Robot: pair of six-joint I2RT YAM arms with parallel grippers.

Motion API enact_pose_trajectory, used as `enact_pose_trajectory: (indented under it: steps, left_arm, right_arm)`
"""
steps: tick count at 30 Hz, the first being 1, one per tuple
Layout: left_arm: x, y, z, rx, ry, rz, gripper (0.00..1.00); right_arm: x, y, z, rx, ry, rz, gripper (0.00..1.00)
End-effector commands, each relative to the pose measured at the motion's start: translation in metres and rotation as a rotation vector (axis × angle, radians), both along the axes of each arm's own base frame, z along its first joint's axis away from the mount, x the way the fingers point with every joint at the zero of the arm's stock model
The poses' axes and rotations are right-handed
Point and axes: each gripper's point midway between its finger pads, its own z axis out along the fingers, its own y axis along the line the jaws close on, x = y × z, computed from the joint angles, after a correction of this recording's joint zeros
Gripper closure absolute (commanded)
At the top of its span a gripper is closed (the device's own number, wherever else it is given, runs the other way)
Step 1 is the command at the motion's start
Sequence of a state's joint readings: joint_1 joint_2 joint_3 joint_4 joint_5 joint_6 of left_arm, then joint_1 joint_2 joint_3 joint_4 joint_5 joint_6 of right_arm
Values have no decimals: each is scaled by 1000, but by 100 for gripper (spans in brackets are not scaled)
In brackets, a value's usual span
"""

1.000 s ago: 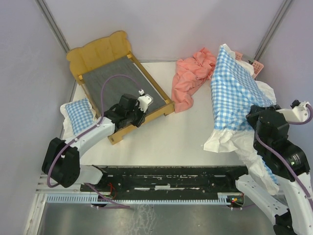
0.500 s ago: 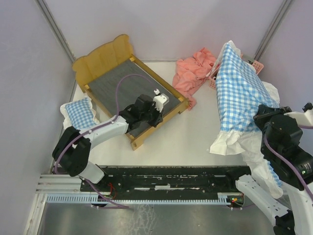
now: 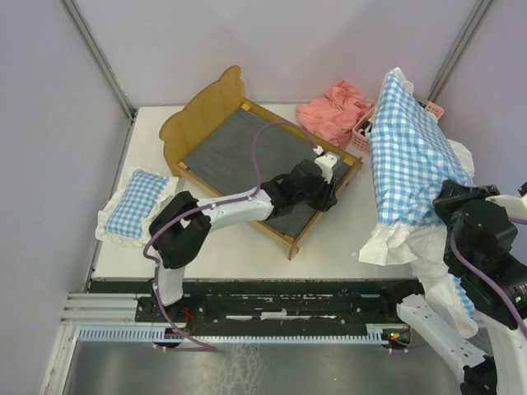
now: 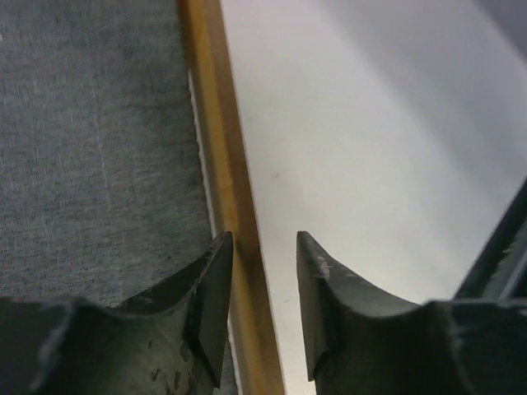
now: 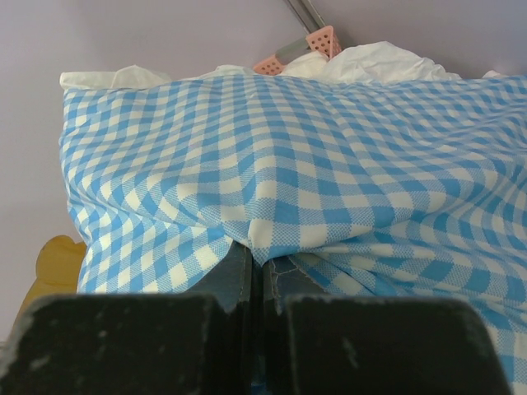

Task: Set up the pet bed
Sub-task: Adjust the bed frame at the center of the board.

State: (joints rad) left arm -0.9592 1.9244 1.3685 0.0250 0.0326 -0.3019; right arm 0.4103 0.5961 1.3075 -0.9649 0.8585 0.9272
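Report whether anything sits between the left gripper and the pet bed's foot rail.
Nothing visible does. The left gripper, jaws open, straddles the pet bed's light-wood foot rail, with the grey fabric base on one side and the bare white table on the other.

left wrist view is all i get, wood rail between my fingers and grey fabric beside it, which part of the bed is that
Observer: The foot rail, opposite the headboard. The left gripper straddles it, jaws open.
Operator: how does it sit
Observer: The bed lies diagonally on the table, headboard toward the far left corner.
Operator: what's the right arm doing
Observer: The right gripper is shut on a big checked blanket, held up at the right side.
Operator: anything on the left
Observer: A small checked pillow lies left of the bed, apart from it.
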Motion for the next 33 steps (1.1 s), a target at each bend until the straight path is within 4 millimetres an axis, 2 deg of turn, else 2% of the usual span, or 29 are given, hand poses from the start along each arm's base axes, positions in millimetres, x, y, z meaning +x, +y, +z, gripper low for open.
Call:
enact_pose_trajectory:
  steps: [1, 3, 6, 8, 10, 13, 18, 20, 22, 27, 31, 33]
  left_arm:
    - [15, -21, 85, -165, -103, 38, 49]
    - [28, 0, 93, -95, -139, 91, 40]
    - [52, 43, 106, -33, -157, 169, 35]
    - [68, 79, 122, -19, -160, 213, 31]
    - [92, 125, 137, 5, -177, 292, 30]
    - [116, 188, 160, 31, -212, 396, 27]
    - [142, 268, 193, 127, -312, 545, 20]
    - [152, 294, 202, 156, -332, 597, 14]
    - [162, 320, 206, 160, -332, 646, 10]
    - [182, 380, 201, 161, -304, 747, 9]
    - [192, 417, 199, 157, -298, 808, 9]
    - [197, 430, 197, 160, -295, 826, 9]
  right_arm:
    - [-9, -14, 20, 22, -76, -68, 98]
    - [-10, -15, 18, 26, -77, -72, 98]
    - [-10, -13, 16, 42, -85, -66, 98]
    - [-8, -10, 13, 47, -84, -53, 98]
    - [-4, -7, 11, 46, -73, -40, 98]
    - [-2, -4, 8, 42, -60, -28, 98]
    - [-1, -4, 3, 29, -45, -27, 98]
    - [0, -3, 0, 23, -36, -25, 98]
    - [-1, -3, -1, 18, -28, -23, 98]
    - [-4, -6, -1, 10, -29, -29, 98]
    - [-4, -6, -1, 7, -26, -32, 98]
    - [-2, -4, -4, 7, -19, -25, 98]
